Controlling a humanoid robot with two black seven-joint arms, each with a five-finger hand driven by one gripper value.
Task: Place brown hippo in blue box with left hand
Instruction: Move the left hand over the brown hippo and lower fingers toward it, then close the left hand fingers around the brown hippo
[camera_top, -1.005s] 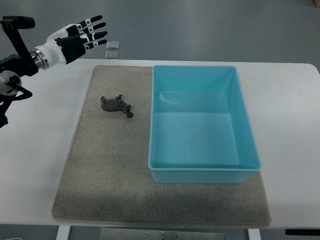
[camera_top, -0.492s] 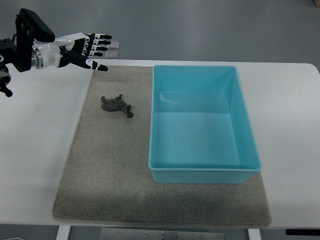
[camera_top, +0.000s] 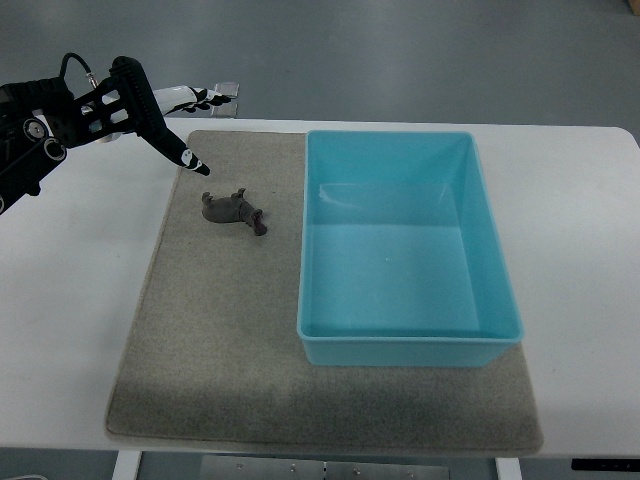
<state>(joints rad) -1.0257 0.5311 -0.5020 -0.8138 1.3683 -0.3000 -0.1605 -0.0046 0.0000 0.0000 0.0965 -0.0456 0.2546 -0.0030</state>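
While lying on its side on the grey felt mat (camera_top: 200, 340) — small brown plastic hippo (camera_top: 231, 209) — probably light, rigid; best pinched across the torso — left hand (camera_top: 160, 122) spread, empty.

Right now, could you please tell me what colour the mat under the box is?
The mat is a grey-beige, felt-like fabric, seen best in the top view.

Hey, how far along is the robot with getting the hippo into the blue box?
Barely begun. Nothing is done yet: the brown hippo lies on the grey mat, left of the blue box, which holds nothing. In hand: the left hand is above the mat's far left corner, fingers open, one fingertip pointing down toward the hippo, not touching it. Left: the grasp, the lift, the carry over the box wall and the release.
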